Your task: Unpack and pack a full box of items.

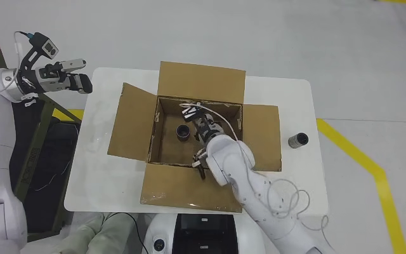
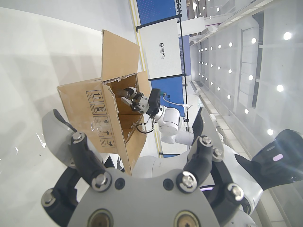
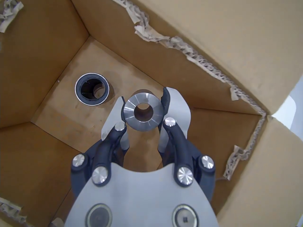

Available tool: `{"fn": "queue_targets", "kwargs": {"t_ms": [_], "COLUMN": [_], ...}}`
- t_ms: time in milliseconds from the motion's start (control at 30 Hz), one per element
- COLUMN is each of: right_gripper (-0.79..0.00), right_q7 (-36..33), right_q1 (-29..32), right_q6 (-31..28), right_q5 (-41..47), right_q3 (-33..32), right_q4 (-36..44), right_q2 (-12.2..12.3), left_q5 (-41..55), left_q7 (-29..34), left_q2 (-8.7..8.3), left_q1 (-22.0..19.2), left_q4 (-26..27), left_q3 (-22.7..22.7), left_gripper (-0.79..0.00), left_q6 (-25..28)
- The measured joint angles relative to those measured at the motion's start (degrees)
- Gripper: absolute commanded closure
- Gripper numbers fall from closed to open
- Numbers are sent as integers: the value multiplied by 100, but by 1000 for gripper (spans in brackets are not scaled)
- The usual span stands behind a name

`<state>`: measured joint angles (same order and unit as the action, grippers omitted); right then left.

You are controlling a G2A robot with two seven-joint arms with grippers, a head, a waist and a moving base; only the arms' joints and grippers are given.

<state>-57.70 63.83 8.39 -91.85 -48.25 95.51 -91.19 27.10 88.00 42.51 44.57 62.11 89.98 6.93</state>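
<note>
- Slip risk: the right end effector (image 3: 144,102) pinches the metal ring (image 3: 131,111) by its rounded side with the fingertips only. A jolt could let the smooth part twist free and drop onto the floor of the box (image 1: 202,79).
- Collision risk: the ring sits near the black-rimmed sleeve (image 3: 92,92) standing on the box floor, so a sideways drift could knock it over. The torn wall edges and raised flaps could catch the arm on a careless path out.
- The ring may be resting on the floor or lifted off it; I cannot tell which.
- Right end effector: fingers pressed onto the ring, one on each side, inside the box at the middle of the table (image 1: 292,95).
- Left end effector (image 2: 127,116): fingers spread wide, holding nothing, just off the table's far left corner and well apart from the box.
- Another cylinder (image 1: 296,140) stands on the table beside the box's right flap.
</note>
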Motion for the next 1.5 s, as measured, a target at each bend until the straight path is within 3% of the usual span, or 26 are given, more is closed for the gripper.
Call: {"fn": "queue_targets", "kwargs": {"t_ms": [867, 933, 1100, 1267, 1500], "right_gripper": [0, -49, -305, -453, -493], "right_q7": [187, 200, 220, 185, 117], "right_q1": [-573, -588, -617, -611, -500], "right_q6": [-7, -13, -16, -31, -54], "right_q5": [856, 879, 901, 882, 762], "right_q3": [32, 47, 58, 47, -24], "right_q4": [-1573, -1623, -1722, -1746, -1504], "right_q2": [-283, -299, -327, -342, -327], "left_q5": [0, 0, 0, 0, 0], "left_q7": [0, 0, 0, 0, 0], "left_q2": [0, 0, 0, 0, 0], "left_q1": [0, 0, 0, 0, 0], "left_q4": [0, 0, 0, 0, 0], "left_q3": [0, 0, 0, 0, 0], "left_gripper": [-785, -785, -785, -785, -785], "left_q6": [0, 0, 0, 0, 0]}}
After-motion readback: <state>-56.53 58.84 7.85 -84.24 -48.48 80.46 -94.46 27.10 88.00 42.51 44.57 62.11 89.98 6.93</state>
